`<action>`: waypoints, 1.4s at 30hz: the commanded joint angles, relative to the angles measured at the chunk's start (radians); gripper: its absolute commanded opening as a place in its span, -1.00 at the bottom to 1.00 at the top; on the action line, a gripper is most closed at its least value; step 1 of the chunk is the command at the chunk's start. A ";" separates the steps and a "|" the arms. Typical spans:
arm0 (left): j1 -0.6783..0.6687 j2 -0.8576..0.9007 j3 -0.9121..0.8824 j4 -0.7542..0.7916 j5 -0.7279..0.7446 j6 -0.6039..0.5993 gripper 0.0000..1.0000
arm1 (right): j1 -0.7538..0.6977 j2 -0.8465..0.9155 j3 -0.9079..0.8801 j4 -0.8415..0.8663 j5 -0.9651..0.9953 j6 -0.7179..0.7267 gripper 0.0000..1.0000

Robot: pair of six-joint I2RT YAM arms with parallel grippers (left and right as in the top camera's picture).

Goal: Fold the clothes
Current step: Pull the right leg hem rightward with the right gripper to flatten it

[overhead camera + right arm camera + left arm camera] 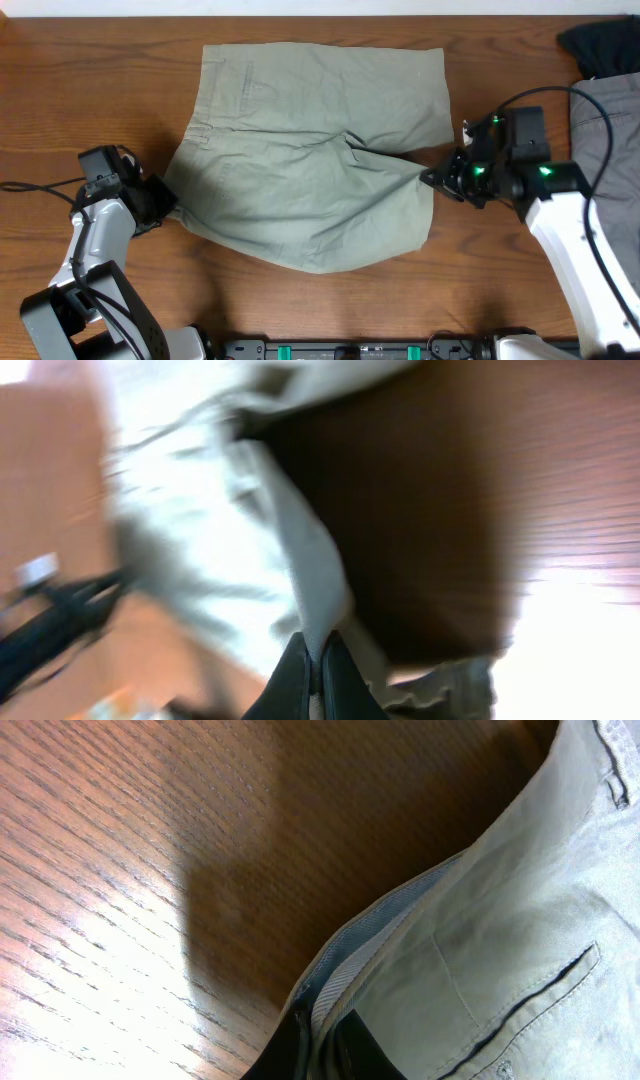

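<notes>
Khaki-green shorts lie spread at the centre of the overhead frame on the wooden table, with the waistband at frame left and the legs toward frame right. The left gripper is clamped on the waistband at the garment's lower-left corner. The right gripper is clamped on the hem of the lower leg, centre right. Both legs lie side by side, wrinkled at the crotch, and no fold appears complete. Judged status: early stage. Remaining: leg-over-leg fold, then crosswise fold.
</notes>
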 commanded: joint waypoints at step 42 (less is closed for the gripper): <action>-0.001 -0.003 0.007 0.006 -0.002 0.009 -0.82 | -0.019 0.243 -0.282 0.188 -0.251 -0.414 -0.97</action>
